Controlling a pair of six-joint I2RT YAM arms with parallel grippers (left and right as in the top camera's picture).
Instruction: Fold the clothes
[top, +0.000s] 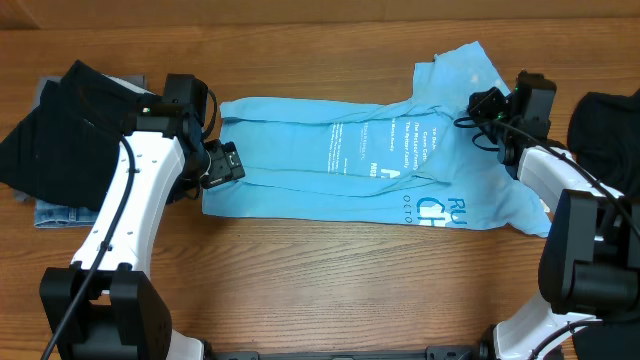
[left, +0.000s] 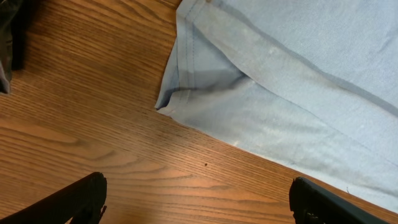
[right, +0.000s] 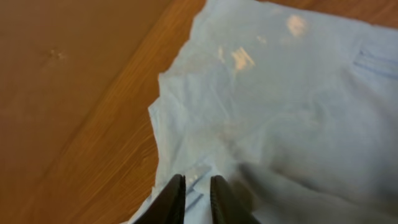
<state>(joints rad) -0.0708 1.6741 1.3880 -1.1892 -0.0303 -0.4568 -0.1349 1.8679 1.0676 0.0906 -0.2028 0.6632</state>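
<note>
The light blue T-shirt (top: 300, 160) has white letters printed on it. The big ones look like "RU" over "CH", cut off by a fold, with small spaced letters "OCTO" beside them. The rows of tiny words nearby are too small to read.
</note>
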